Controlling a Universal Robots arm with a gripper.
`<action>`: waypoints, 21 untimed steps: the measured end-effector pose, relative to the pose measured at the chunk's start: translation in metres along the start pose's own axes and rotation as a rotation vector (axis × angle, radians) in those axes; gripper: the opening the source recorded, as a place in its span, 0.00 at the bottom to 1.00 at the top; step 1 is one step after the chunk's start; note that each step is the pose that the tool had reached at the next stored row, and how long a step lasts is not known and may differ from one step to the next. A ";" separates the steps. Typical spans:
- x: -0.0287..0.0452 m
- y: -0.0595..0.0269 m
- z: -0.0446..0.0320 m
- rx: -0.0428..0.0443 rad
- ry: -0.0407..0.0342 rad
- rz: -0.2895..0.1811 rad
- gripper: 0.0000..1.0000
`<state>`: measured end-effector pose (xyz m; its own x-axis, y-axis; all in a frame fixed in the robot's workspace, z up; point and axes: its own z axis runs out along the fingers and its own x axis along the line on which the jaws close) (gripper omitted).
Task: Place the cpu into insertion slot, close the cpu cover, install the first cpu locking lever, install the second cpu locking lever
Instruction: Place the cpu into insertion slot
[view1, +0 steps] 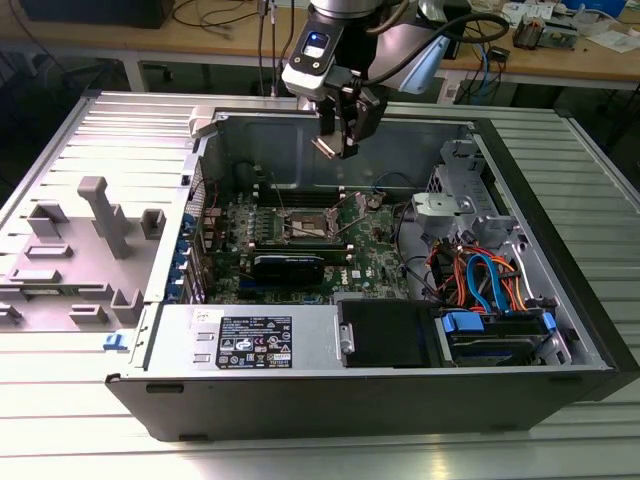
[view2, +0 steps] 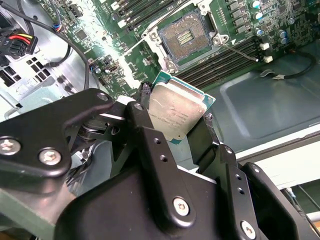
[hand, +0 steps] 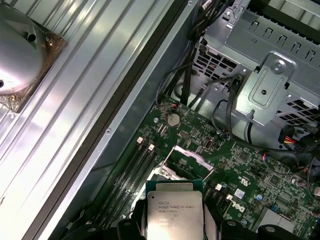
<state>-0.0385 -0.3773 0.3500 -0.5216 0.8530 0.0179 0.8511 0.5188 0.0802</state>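
The exterior view looks down from well back over the whole open computer case (view1: 300, 400), my gripper (view1: 338, 148) hanging above the motherboard (view1: 375, 265). Both wrist views ride close behind my gripper, facing down past it. They share the cpu (view2: 175, 112) (hand: 175, 212) and the motherboard beneath.

Your pincer (view2: 176, 106) shows matt black; the cpu (view2: 176, 114) wears a dull, scuffed silver metal top. Glossy green circuit board (hand: 250, 175), smooth grey sheet-metal computer case (view1: 270, 140), ribbed bare-metal desk (view1: 560, 450).
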 end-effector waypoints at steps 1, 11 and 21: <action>0.0000 0.0000 0.0000 0.0000 0.0000 0.000 0.54; 0.0000 0.0000 0.0001 0.0001 -0.0008 0.003 0.54; -0.0001 -0.0005 0.0059 -0.0025 -0.0151 0.175 0.54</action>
<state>-0.0385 -0.3773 0.3441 -0.3641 0.9312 0.0169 0.9289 0.3618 0.0796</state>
